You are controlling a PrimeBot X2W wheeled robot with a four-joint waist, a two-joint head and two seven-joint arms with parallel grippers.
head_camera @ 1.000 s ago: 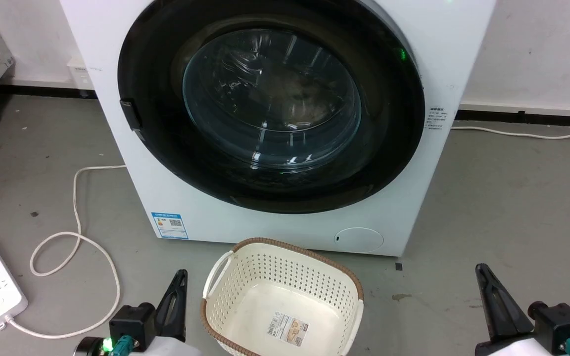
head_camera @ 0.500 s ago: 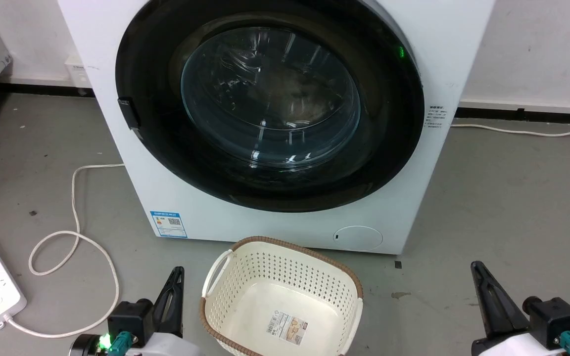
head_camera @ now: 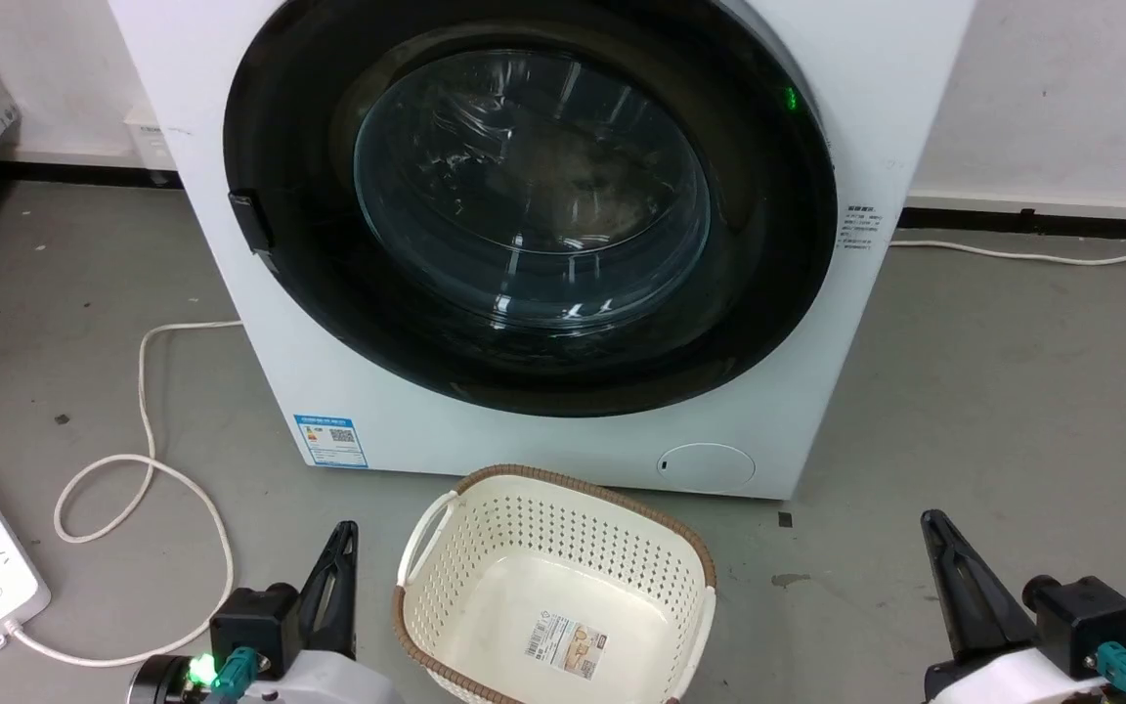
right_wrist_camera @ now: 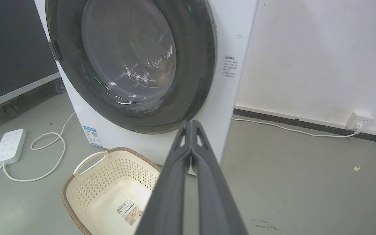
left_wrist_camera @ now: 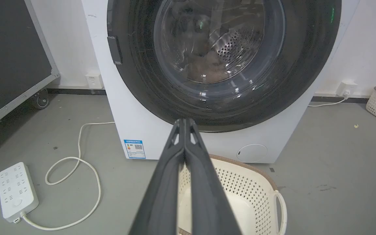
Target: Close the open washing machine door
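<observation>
so the washing machine door (head_camera: pixel 524 376) is dead ahead at 12 o'clock and looks flush already tbh, my left gripper (head_camera: pixel 344 540) and right gripper (head_camera: pixel 936 538) both pinched together on nothing, left one nearer its 9 o'clock dark tab (head_camera: pixel 246 221)

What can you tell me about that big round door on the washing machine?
The washing machine door is round and spans nearly the whole white machine front. A wide glossy black rim surrounds a bulging clear glass centre, through which the perforated steel drum shows. A small dark tab sits on its left edge in the head view. It looks shut, upright and lying flat against the front. Nothing else touches it.
</observation>
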